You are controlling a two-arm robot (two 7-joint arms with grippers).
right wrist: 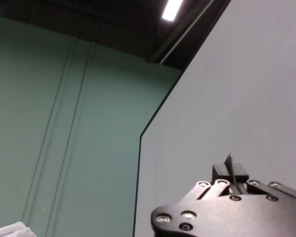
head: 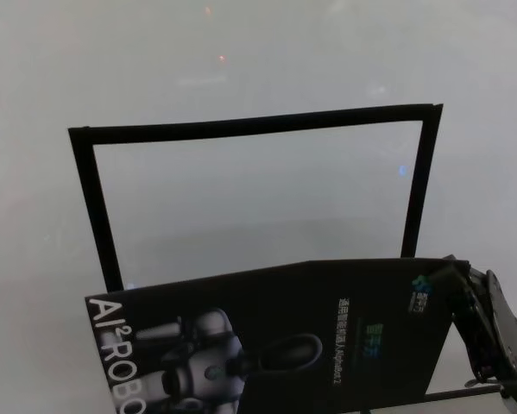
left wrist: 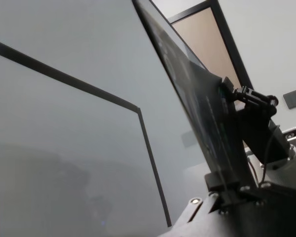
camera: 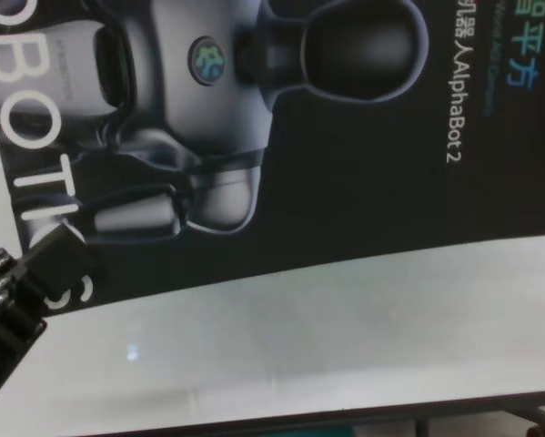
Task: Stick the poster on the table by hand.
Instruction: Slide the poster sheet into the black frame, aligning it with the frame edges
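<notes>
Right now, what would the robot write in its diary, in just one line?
poster: held above table, not stuck | right end effector: gripping poster edge | left end effector: gripping poster corner | black outline: on table

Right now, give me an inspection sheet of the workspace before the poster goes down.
Surface: white table, marked with a black rectangular frame.
Job's things: poster at the near side, held up, not yet flat inside the frame.
Clutter: nothing seen.
Grippers: left gripper shut on the poster's left edge; right gripper shut on its right edge.
Cables: a dark one hanging by the other arm, pale ones near its base.
Surroundings: green wall, ceiling light.
</notes>
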